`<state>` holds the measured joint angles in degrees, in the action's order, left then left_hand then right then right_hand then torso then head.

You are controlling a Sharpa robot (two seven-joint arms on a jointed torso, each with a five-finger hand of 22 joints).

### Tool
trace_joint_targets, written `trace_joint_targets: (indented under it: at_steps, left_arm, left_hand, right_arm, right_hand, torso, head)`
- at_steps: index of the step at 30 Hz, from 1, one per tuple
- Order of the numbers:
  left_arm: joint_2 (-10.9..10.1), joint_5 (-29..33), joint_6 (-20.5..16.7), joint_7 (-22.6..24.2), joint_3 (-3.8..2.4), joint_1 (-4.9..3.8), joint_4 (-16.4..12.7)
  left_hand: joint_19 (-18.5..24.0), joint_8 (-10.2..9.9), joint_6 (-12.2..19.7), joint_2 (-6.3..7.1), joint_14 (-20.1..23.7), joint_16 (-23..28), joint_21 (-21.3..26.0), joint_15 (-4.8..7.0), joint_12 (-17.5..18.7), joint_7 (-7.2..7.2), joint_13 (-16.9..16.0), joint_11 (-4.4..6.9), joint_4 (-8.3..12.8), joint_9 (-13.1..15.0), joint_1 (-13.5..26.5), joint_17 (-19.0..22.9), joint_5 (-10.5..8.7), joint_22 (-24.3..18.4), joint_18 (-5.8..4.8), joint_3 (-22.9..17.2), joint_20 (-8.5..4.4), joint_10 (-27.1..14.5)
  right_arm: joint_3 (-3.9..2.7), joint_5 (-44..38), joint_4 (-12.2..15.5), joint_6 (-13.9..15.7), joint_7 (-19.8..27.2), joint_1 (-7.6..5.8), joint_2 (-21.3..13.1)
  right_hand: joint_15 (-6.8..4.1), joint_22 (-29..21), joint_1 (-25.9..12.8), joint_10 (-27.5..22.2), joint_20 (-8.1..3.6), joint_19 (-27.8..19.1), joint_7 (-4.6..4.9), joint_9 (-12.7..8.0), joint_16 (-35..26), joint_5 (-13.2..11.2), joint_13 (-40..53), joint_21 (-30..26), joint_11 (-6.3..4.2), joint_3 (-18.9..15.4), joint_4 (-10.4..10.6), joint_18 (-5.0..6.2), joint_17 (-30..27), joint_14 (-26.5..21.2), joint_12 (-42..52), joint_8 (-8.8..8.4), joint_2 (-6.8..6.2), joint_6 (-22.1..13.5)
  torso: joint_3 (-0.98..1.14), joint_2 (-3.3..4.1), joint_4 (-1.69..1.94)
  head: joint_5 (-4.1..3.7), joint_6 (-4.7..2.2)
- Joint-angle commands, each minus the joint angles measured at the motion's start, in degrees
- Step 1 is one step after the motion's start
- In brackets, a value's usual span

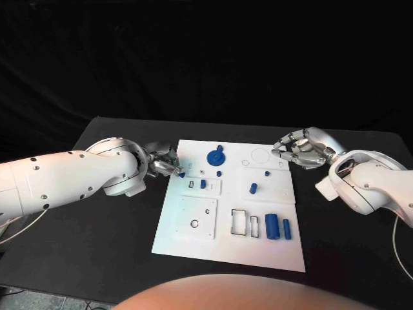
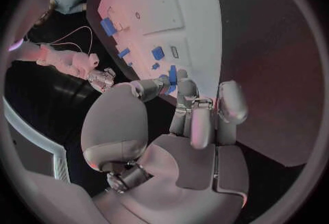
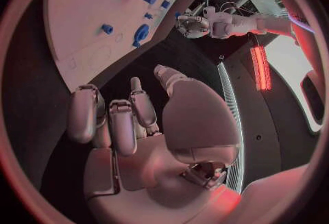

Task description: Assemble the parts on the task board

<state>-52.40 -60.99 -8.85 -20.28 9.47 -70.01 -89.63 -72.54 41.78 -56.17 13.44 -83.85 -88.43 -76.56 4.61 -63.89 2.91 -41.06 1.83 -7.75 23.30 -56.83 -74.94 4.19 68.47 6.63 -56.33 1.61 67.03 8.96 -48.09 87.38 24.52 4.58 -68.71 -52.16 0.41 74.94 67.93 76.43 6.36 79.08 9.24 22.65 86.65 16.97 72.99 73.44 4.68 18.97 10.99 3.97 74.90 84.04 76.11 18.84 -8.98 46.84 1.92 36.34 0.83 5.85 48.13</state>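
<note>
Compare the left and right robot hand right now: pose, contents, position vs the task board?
The left robot hand pinches a small blue part at its fingertips; the right robot hand holds nothing, its fingers loosely curled. The left is at the task board's left edge, fingertips over it; the right is off the far right corner, over the black table. Both are silver, on white arms.

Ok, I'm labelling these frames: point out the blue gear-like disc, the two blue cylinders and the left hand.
Blue gear-like disc (image 1: 215,156), head view, its centre.
Two blue cylinders (image 1: 273,226), head view, the larger one's middle.
Left hand (image 1: 162,162), head view, its knuckles.
</note>
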Motion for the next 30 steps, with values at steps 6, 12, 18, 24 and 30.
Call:
trace_joint_targets:
  at_steps: [6, 12, 18, 24, 30]
  left_arm:
    - [1.6, 0.9, -3.8, -2.2, 0.01, 0.32, 0.1]
    - [3.0, 0.9, -3.7, -2.2, 0.03, 0.37, 0.7]
    - [4.2, 0.8, -2.1, -2.8, 0.16, 0.39, 1.3]
    - [5.0, 0.3, -0.6, -3.5, 0.28, 0.40, 2.2]
    - [5.7, -0.2, 1.2, -4.8, 0.38, 0.41, 3.0]
  left_hand:
    - [-1.6, 0.6, -1.0, -0.09, -5.0, -0.8, -0.9, 0.60, 1.1, -1.06, 3.0, 0.60, 9.0, -0.3, -0.7, -11.3, -0.01, 1.2, -1.28, -7.2, -0.12, 0.7]
    - [-3.6, 0.5, -0.9, -0.10, -6.0, -1.5, -2.3, 0.79, -1.0, -1.28, 0.8, 0.76, 8.5, -0.9, -1.9, -14.5, -0.02, 3.3, -1.85, -5.9, -0.35, 3.8]
    - [-4.9, 0.3, -1.1, -0.03, -6.2, -1.6, -3.2, 0.88, -4.3, -1.42, -3.8, 0.88, 8.2, -1.5, -2.5, -15.1, 0.09, 4.7, -2.22, -4.6, -0.43, 6.9]
    - [-5.6, 0.1, -1.1, -0.16, -6.2, -1.6, -3.8, 0.92, -5.1, -1.45, -4.8, 0.89, 8.1, -1.7, -2.9, -15.1, 0.43, 5.5, -2.43, -4.2, -0.47, 7.6]
    - [-5.8, 0.1, -1.3, -0.30, -6.2, -1.6, -3.9, 0.91, -5.5, -1.47, -5.5, 0.88, 8.0, -1.8, -3.0, -15.1, 0.71, 5.8, -2.50, -3.9, -0.48, 8.0]
  right_arm:
    - [0.01, -0.3, 0.0, -0.6, 0.1, 0.03, 0.1]
    - [0.01, -0.2, 0.0, -0.5, 0.2, 0.03, 0.1]
    - [0.01, -0.2, 0.1, -0.4, 0.3, 0.03, 0.2]
    - [0.01, -0.1, 0.2, -0.3, 0.3, 0.03, 0.1]
    - [0.01, -0.1, 0.3, -0.3, 0.3, 0.03, 0.1]
  right_hand:
    - [-0.24, 1.2, 0.0, 0.1, -0.14, 0.0, -0.06, -0.1, -0.2, 1.1, 0.0, -0.2, -0.30, 0.0, 0.6, 0.53, 5.3, 3.7, 0.3, 0.46, -0.02, -0.3]
    - [-0.24, 1.2, 0.0, 0.1, -0.15, 0.1, -0.06, -0.1, -0.2, 1.4, 0.0, -0.2, -0.30, 0.0, 0.7, 0.51, 5.4, 3.8, 0.3, 0.49, -0.03, -0.4]
    - [-0.24, 1.1, 0.0, 0.0, -0.15, 0.0, -0.05, -0.2, -0.2, 1.6, -0.1, -0.3, -0.30, 0.0, 0.8, 0.55, 5.2, 3.7, 0.2, 0.51, -0.04, -0.4]
    - [-0.24, 1.1, 0.0, 0.0, -0.15, 0.0, -0.05, -0.2, -0.2, 1.6, -0.1, -0.3, -0.30, 0.0, 0.8, 0.55, 5.2, 3.7, 0.2, 0.51, -0.04, -0.4]
    - [-0.24, 1.1, 0.0, 0.0, -0.15, 0.0, -0.05, -0.2, -0.2, 1.6, -0.1, -0.3, -0.30, 0.0, 0.8, 0.55, 5.2, 3.7, 0.2, 0.51, -0.04, -0.4]
  torso:
    - [-0.05, 0.00, 0.05]
    - [-0.05, 0.03, 0.04]
    - [-0.05, 0.05, 0.00]
    - [-0.03, 0.09, 0.02]
    - [-0.05, 0.08, 0.03]
  head:
    - [-0.18, 0.32]
    - [-0.29, 0.44]
    - [-0.35, 0.68]
    - [-0.47, 0.81]
    - [-0.55, 1.09]
